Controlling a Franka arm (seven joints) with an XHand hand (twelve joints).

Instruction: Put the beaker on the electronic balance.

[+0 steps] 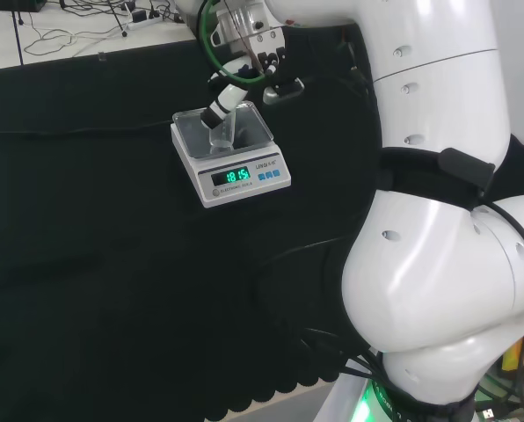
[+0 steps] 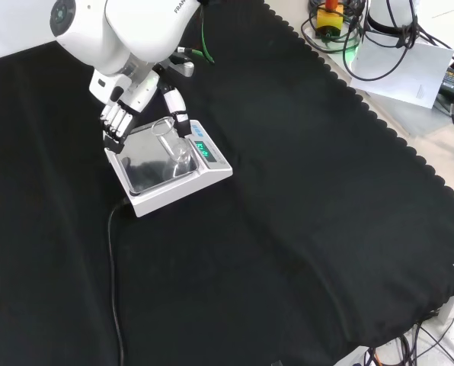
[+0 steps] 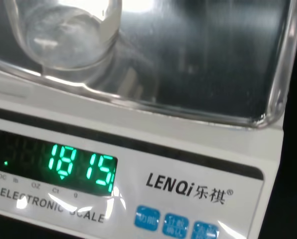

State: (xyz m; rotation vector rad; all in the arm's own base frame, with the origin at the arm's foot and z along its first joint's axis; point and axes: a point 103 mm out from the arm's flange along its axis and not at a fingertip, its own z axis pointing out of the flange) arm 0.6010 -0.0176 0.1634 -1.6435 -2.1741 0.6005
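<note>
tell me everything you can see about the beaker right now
The beaker is a small clear cylinder, glass or plastic by its look, and seems empty. It sits tilted on the metal pan of the white electronic balance, toward the display side. The balance's green display is lit. The hand is right beside it: in the front view the fingers hang on one side and the thumb on the other, apparently not closed around it. Whether anything touches the beaker is unclear.
</note>
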